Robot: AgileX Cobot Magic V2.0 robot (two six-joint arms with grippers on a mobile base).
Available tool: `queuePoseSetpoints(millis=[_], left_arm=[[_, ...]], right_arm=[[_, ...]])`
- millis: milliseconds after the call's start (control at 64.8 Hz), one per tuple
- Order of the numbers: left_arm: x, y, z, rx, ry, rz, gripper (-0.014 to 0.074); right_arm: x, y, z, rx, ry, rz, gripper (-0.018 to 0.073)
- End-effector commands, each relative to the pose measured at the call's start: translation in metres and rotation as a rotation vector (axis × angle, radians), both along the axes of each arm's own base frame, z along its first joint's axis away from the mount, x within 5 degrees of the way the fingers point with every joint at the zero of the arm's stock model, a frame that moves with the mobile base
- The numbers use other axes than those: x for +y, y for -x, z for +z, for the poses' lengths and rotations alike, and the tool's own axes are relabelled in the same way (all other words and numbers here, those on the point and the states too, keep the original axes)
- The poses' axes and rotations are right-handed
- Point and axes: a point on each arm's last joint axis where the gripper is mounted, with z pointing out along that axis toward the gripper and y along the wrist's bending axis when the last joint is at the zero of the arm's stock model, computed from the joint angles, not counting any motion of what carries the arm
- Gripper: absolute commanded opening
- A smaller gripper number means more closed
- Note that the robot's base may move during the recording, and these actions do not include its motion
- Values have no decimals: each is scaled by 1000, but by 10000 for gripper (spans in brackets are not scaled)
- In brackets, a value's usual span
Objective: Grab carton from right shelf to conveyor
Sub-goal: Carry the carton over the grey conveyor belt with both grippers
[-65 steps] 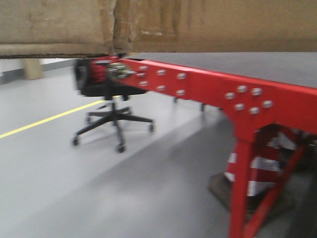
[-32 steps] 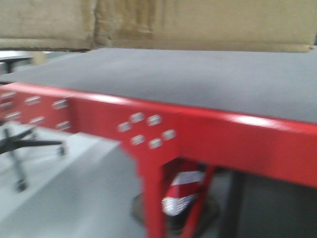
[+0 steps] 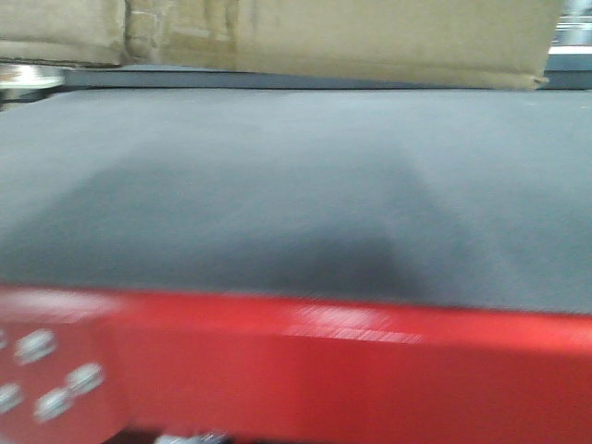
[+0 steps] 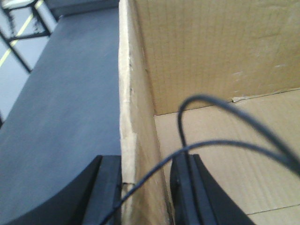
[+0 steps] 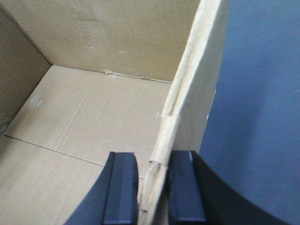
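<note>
Carton (image 4: pixel 211 70): one side wall is pinched at its top edge by the left gripper (image 4: pixel 145 187), low in the frame, fingers closed onto the cardboard, one inside and one outside. A black cable (image 4: pixel 201 97) loops across the open interior. The right gripper (image 5: pixel 153 187) clamps the opposite wall likewise, bottom centre. The conveyor (image 5: pixel 258 93) shows outside both walls. In the front view the carton spans the top edge, the belt fills the middle and a red strip (image 3: pixel 324 370) runs below. Contact with the belt cannot be determined.
</note>
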Motion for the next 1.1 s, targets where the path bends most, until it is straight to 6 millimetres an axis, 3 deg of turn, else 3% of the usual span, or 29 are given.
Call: queuePoseSetpoints(millis=[0,1081], left_arm=[[12,5,9,-50,-71,40,-9],[12,5,9,-50,-71,40,-9]], right_arm=[[-5,1,7,-62,12,-27,-67],[-5,1,7,-62,12,-27,-67]])
